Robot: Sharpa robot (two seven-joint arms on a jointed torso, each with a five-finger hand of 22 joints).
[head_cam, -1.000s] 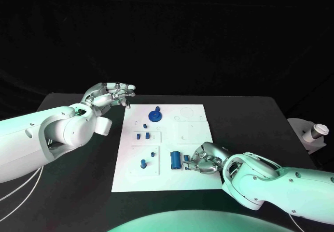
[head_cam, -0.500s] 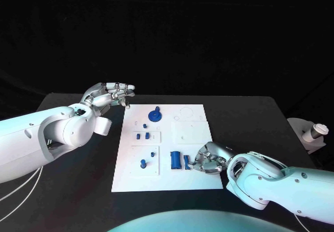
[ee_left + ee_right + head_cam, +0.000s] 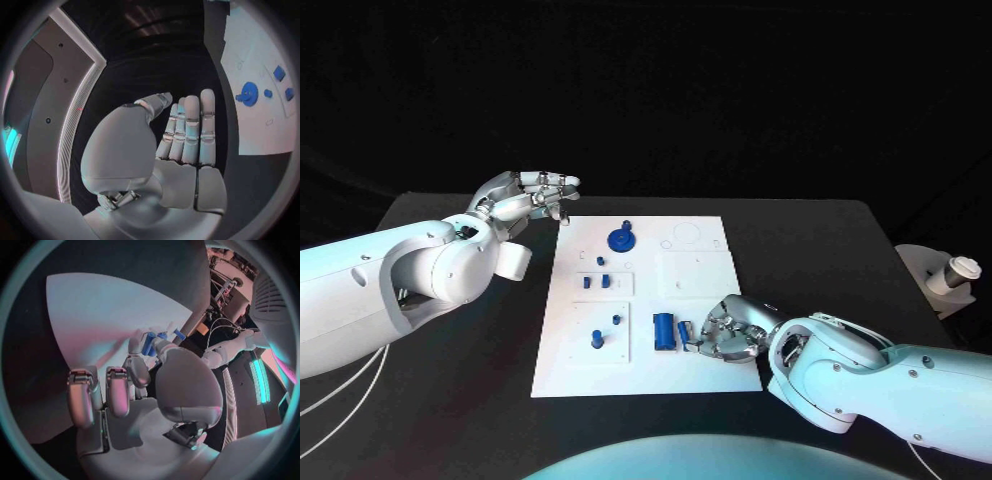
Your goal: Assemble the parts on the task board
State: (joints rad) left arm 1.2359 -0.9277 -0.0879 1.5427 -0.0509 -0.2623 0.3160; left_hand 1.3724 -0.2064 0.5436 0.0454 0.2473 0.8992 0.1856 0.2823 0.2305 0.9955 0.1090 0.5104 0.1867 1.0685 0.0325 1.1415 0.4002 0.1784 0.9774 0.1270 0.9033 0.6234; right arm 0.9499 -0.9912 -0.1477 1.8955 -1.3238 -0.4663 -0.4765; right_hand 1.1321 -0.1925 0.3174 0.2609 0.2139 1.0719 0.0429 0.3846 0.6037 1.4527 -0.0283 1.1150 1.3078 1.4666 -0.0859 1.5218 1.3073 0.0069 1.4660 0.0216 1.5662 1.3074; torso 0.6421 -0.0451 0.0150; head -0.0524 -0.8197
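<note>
Right hand pinching a part at the board's near right.

The right hand (image 3: 727,335) pinches a small blue cylinder (image 3: 688,329) over the task board (image 3: 687,372), beside a blue block (image 3: 664,332). The left hand (image 3: 528,196) hovers empty, fingers straight and together, beyond the board's far left corner above the bench (image 3: 805,240).

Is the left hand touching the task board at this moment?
Apart. The head view shows the left hand raised over the black table beyond the task board corner, holding nothing, with dark table between them.
</note>
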